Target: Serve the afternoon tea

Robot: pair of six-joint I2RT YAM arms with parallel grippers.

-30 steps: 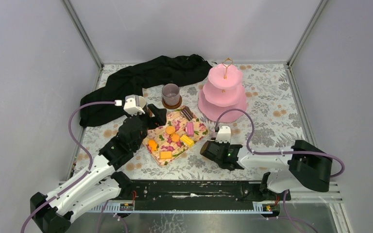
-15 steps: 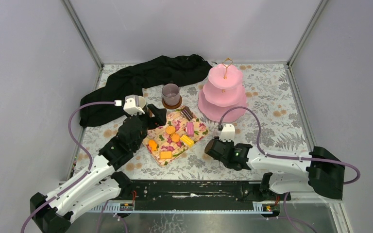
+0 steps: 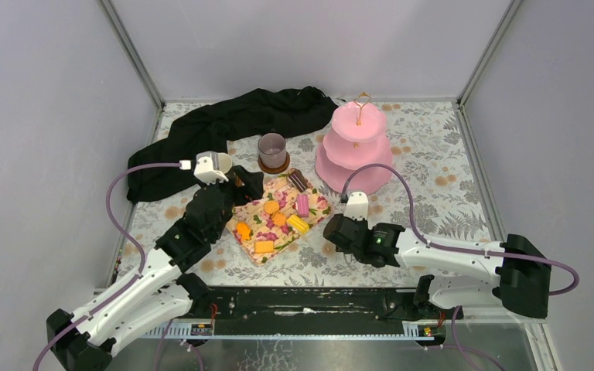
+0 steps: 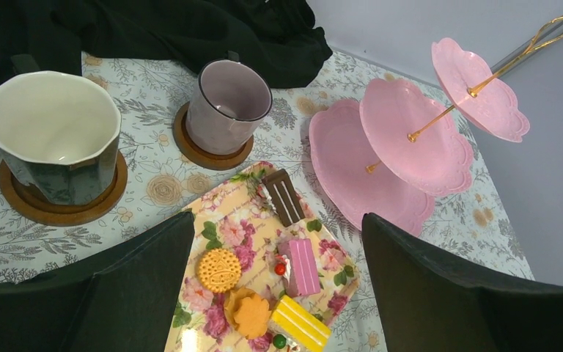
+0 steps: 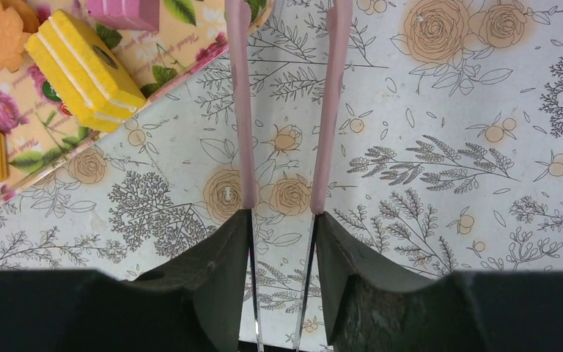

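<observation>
Your table (image 3: 433, 162) has a floral cover and is boxed in by plain grey walls. Your left gripper (image 4: 278, 224) hangs over the far-left edge of the napkin (image 4: 238, 220), spread wide with nothing in it. Your right gripper (image 5: 282, 220) sits low just right of the napkin and points at it. It is clamped on tongs (image 5: 242, 110), whose two pink arms stand slightly apart and cross the napkin's edge beside the yellow cake (image 5: 81, 66). Their tips are out of frame.

You have every cake on the napkin: the brown cake (image 4: 284, 196) at the far end, then the pink cake (image 4: 302, 265) and the orange biscuit (image 4: 218, 270). The dark mug (image 4: 51, 139) stands on a coaster (image 4: 59, 209) left of the napkin, near your left gripper. The mauve mug (image 4: 229, 106) stands behind the napkin. The pink stand (image 4: 403, 147) rises to the far right, and the black cloth (image 4: 190, 29) lies behind the mugs.
</observation>
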